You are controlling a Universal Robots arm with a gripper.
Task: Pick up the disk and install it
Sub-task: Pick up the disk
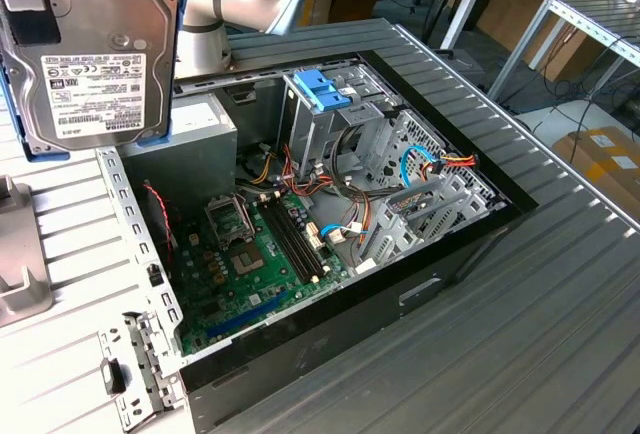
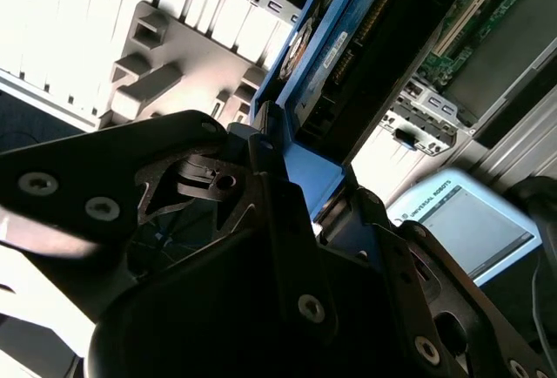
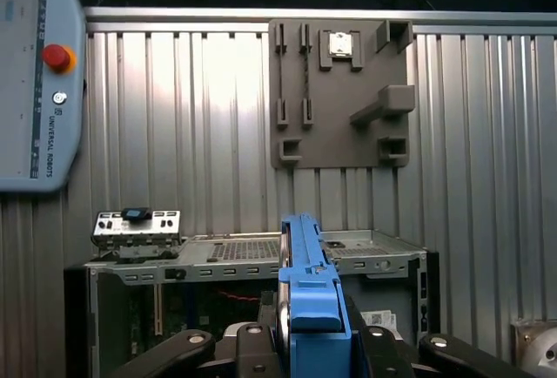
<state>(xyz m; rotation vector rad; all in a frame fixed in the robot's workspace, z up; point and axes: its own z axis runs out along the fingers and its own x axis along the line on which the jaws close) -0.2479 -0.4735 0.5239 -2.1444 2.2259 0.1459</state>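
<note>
The end effector (image 3: 306, 347) is clamped on the blue-framed edge of the disk (image 1: 95, 54), which hangs upright in the air above the desk (image 1: 560, 334), beside the open computer case (image 1: 455, 259) and well apart from its drive cage (image 1: 375, 139). My worry is the grip on thin plastic: a slight slip would tilt the disk, so it could jam at the cage or snag the loose cables (image 1: 440, 162)

The disk (image 1: 110, 24), upper left of the exterior view, bears a pale label (image 1: 92, 89) with black print and barcodes; none legible. In the first wrist view, a pendant (image 3: 39, 73) carries one line of lettering along its edge.
</note>
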